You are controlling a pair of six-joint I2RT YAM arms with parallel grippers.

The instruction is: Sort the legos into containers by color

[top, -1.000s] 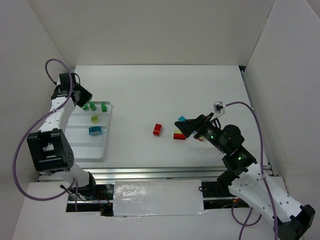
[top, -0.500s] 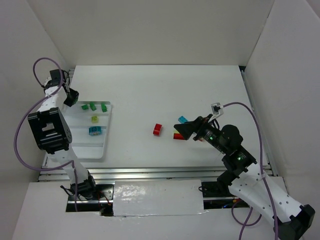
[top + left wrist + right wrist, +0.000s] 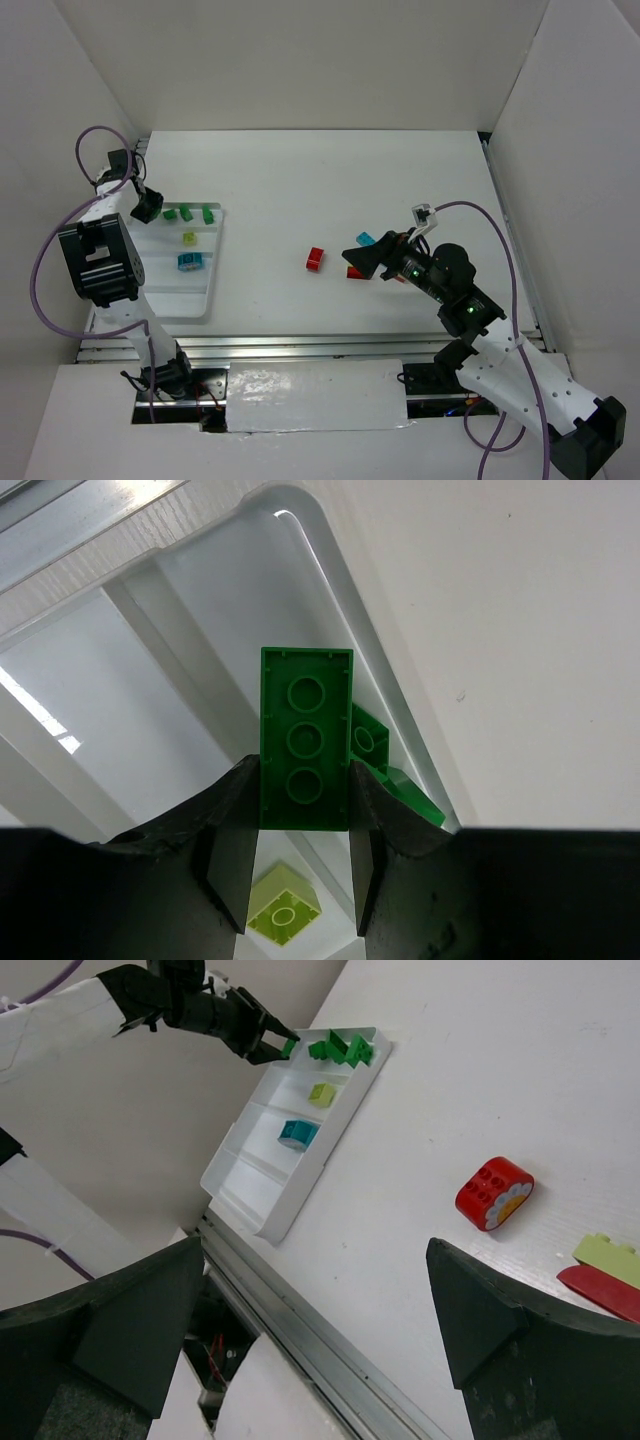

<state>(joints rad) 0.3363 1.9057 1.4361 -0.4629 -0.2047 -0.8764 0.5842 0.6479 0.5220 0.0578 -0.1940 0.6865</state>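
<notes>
My left gripper [image 3: 149, 207] is shut on a dark green brick [image 3: 305, 738] and holds it over the far end of the white tray [image 3: 160, 292]. Three more dark green bricks [image 3: 186, 213] lie in the farthest compartment. A lime brick [image 3: 189, 238] lies in the second and a teal brick [image 3: 190, 261] in the third. My right gripper [image 3: 365, 256] is open and empty above the table. A red rounded brick [image 3: 316, 259] lies to its left and a teal brick [image 3: 365, 239] just beyond it. A lime brick [image 3: 607, 1257] and a flat red brick [image 3: 600, 1290] lie below it.
The tray's nearest compartment [image 3: 250, 1185] holds nothing. A metal rail [image 3: 300, 345] runs along the table's near edge. White walls enclose the table on the left, back and right.
My left arm has swung round and its gripper has shifted left to the tray's far left corner. My right gripper has edged slightly away from its base.
</notes>
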